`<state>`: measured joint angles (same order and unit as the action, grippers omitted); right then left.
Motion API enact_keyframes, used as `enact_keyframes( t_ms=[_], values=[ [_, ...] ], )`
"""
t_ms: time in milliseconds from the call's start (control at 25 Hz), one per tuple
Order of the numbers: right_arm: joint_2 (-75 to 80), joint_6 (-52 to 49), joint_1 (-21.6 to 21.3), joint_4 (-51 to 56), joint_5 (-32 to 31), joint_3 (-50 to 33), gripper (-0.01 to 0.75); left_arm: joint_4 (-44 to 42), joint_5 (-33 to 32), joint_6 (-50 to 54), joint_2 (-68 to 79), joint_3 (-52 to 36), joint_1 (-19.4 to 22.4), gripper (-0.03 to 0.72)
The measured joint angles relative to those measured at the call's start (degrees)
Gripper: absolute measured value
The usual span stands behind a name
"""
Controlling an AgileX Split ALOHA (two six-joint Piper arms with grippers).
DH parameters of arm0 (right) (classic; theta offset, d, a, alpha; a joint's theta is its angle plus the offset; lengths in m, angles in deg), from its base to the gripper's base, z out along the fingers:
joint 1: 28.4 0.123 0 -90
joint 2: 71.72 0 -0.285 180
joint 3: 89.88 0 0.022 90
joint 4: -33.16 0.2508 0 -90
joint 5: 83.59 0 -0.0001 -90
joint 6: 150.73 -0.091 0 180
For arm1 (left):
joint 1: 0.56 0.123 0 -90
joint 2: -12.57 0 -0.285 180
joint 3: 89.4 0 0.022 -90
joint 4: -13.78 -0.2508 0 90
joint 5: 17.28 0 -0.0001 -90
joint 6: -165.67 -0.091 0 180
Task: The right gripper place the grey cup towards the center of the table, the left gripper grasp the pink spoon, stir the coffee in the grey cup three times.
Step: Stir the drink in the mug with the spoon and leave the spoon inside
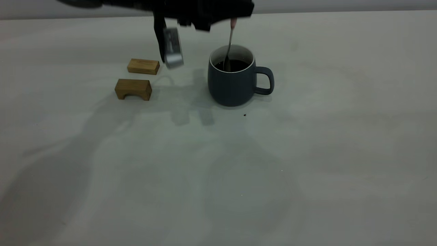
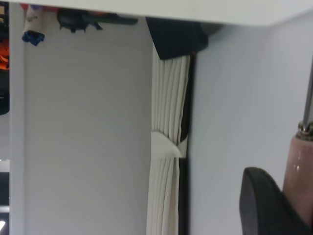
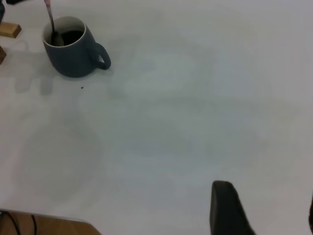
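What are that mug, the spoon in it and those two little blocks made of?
The mug looks like ceramic: matte slate-grey outside, white inside and at the rim. The spoon seems to be two materials: a shiny grey metal neck and bowl, and a pale pink handle, perhaps plastic or ceramic; the left gripper holds it. The two blocks look like plain light wood, tan and unpainted.

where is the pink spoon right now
In the exterior view the pink spoon stands upright near centre, bowl in the grey cup's coffee, handle held by the left end effector.
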<state>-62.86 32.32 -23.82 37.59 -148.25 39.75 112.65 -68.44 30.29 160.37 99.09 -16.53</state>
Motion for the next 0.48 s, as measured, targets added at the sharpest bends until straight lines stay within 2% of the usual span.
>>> enact_keyframes(
  t_ms=[480],
  values=[
    [0.0,0.0,0.0,0.0,0.0,0.0,0.438,-0.1,-0.41,0.6,8.77,8.25,-1.77,0.124]
  ],
)
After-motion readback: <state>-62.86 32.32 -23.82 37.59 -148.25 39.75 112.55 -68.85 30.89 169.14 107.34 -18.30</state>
